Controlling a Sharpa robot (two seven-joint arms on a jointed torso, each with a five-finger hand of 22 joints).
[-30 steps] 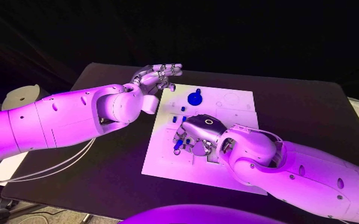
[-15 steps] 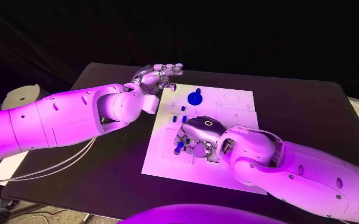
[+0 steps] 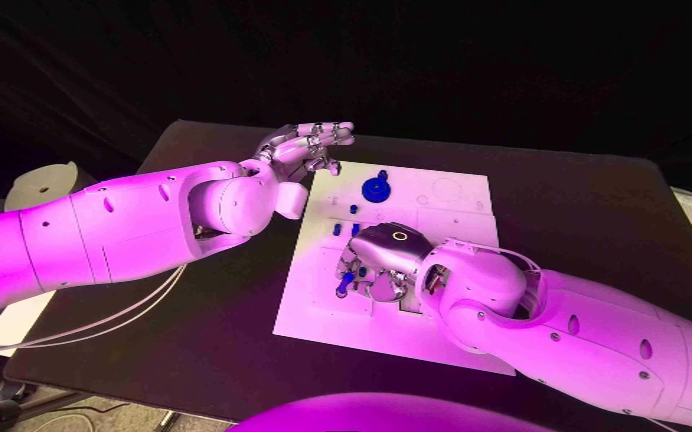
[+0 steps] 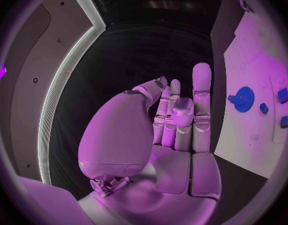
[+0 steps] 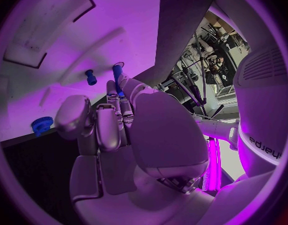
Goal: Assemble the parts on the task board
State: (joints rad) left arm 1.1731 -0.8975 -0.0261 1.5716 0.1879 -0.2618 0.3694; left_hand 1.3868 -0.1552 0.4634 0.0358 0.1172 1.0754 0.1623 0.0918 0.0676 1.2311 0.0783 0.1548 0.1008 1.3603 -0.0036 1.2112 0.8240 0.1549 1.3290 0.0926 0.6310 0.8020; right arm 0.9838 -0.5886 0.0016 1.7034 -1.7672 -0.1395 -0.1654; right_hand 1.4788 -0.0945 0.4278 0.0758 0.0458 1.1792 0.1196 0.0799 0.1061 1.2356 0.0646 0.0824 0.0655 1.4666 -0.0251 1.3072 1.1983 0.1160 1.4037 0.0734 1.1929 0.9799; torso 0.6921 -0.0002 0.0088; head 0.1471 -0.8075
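The white task board (image 3: pixel 433 327) is seen lying in the middle of the black desk (image 3: pixel 577 202). The right hand (image 3: pixel 378 257) is held over the board's near-left part, palm down, with its fingers curled toward the surface. In the right wrist view a slim blue peg (image 5: pixel 117 77) is seen at the fingertips (image 5: pixel 113 92), standing against the board; it appears to be pinched there, though the contact is partly hidden by the fingers themselves. The same peg (image 3: pixel 343 287) is seen in the head view just beside the hand's left side. A second small blue part (image 5: pixel 90 77) is seen standing on the board just beside the peg, apart from the fingers.

The left hand (image 3: pixel 307 144) is held above the desk just off the board's far left corner. Nothing is grasped by it; its fingers (image 4: pixel 201 97) are pointed to the right and close together, with the thumb folded across them.

A blue gear (image 3: pixel 375 190) is seen lying on the far-left part of the board, near the left hand but not touched by it. Two small blue blocks (image 3: pixel 346 211) are seen between the gear and the right hand.
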